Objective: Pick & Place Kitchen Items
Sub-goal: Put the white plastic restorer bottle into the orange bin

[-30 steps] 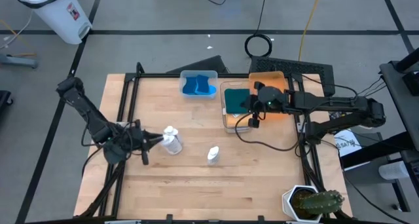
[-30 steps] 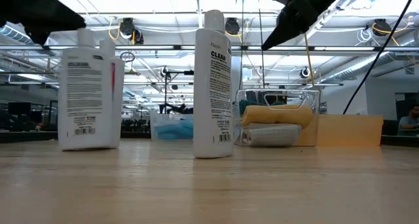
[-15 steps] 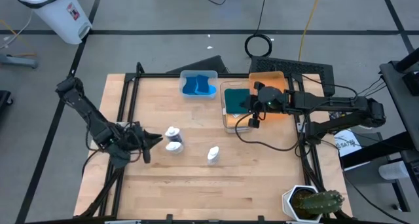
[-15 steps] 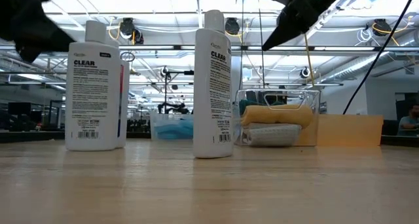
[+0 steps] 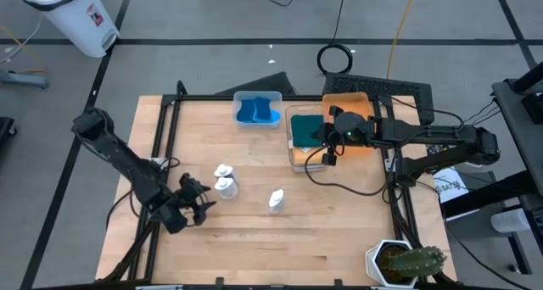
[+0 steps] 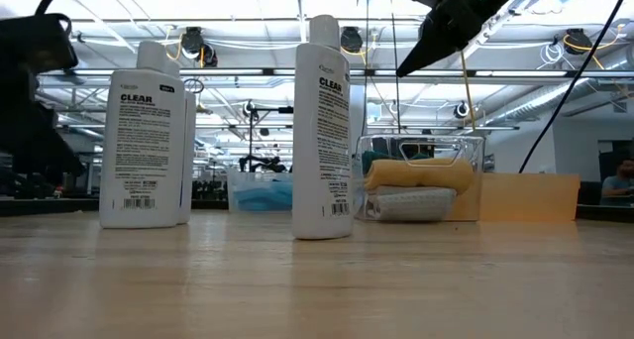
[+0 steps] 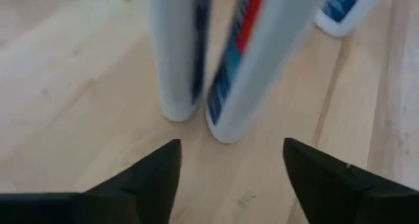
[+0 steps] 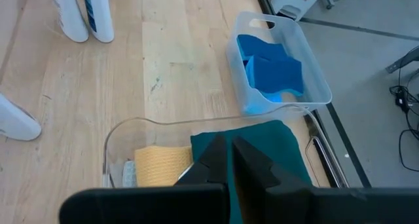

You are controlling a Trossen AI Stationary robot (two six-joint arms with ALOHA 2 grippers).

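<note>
Wood table (image 5: 254, 239), 3 white bottles (image 5: 222, 179) upright, left claw (image 5: 204, 207) open, empty, right claw (image 5: 327, 157) closed over bin (image 5: 294, 161)

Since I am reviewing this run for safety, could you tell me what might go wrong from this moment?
The left gripper is open close beside the two white bottles standing side by side; a careless move could tip one into the other. The right gripper hangs shut over the clear bin holding the dark green cloth and could knock its rim if it descends off-centre.

light: bright, even, overhead strips | shadows: soft | left wrist view: blurred close-up
</note>
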